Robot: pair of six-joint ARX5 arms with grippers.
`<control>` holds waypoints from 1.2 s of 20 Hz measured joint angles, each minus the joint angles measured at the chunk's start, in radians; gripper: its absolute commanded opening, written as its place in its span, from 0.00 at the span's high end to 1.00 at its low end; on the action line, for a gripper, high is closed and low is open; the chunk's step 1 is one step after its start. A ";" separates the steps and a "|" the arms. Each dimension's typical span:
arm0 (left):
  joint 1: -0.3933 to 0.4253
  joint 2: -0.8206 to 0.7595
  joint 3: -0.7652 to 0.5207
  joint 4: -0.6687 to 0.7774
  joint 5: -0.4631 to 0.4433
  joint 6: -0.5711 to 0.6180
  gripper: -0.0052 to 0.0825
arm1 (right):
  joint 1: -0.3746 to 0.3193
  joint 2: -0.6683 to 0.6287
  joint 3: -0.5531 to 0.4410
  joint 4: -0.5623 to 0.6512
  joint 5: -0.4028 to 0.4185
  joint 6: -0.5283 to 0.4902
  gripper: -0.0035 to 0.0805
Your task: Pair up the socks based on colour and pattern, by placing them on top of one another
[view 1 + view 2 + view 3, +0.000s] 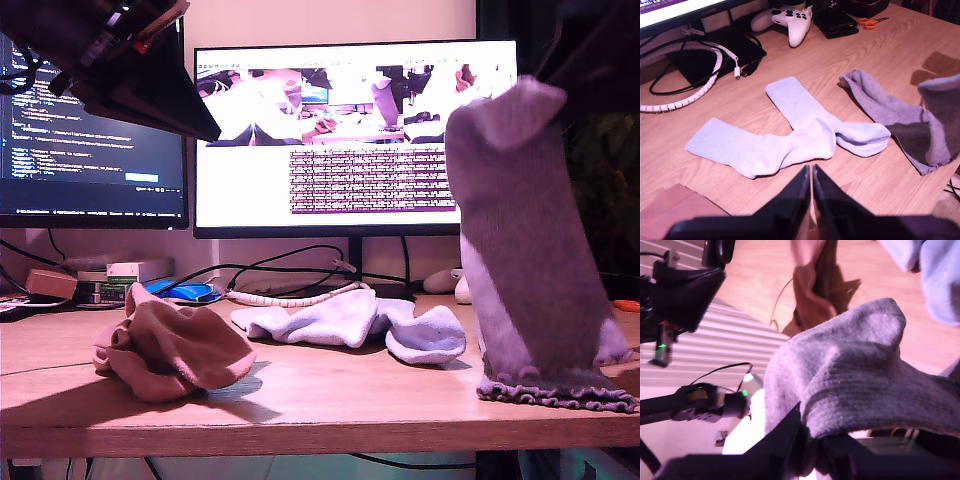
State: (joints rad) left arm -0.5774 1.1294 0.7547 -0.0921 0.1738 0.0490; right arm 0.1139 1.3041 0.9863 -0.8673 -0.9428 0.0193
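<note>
A grey-lavender sock (pixel 520 230) hangs at the exterior view's right, its lower end reaching the table. My second gripper (pixel 810 432) is shut on that sock's (pixel 855 380) top end. Another grey sock (pixel 875 102) lies flat on the table beside the hanging one (pixel 942 117). Two pale-blue socks (pixel 790 135) lie crossed just beyond my first gripper (pixel 811 170), which is shut and empty above the table. They show mid-table in the exterior view (pixel 340 320). Pink socks (pixel 170 350) lie bunched at the exterior view's left, also in the second wrist view (pixel 815 285).
A white game controller (pixel 790 22), orange scissors (pixel 870 22) and a coiled white cable (pixel 685 97) sit behind the socks, below the monitors (pixel 350 130). A dark arm (pixel 130 70) hangs over the exterior view's upper left. The table's front edge (pixel 300 430) runs close to the socks.
</note>
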 measured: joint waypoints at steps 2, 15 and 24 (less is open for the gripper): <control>0.003 0.000 0.000 0.000 0.000 0.000 0.97 | 0.000 0.035 -0.002 0.018 0.057 -0.002 0.97; 0.004 0.000 0.000 -0.002 0.000 0.000 0.97 | -0.022 0.168 -0.009 0.152 0.350 0.036 0.97; 0.004 0.000 0.000 -0.028 0.000 0.000 0.97 | -0.023 0.180 -0.009 0.223 0.377 0.087 0.97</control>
State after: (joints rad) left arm -0.5732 1.1294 0.7547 -0.1200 0.1738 0.0494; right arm 0.0914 1.4845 0.9771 -0.6441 -0.5655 0.1066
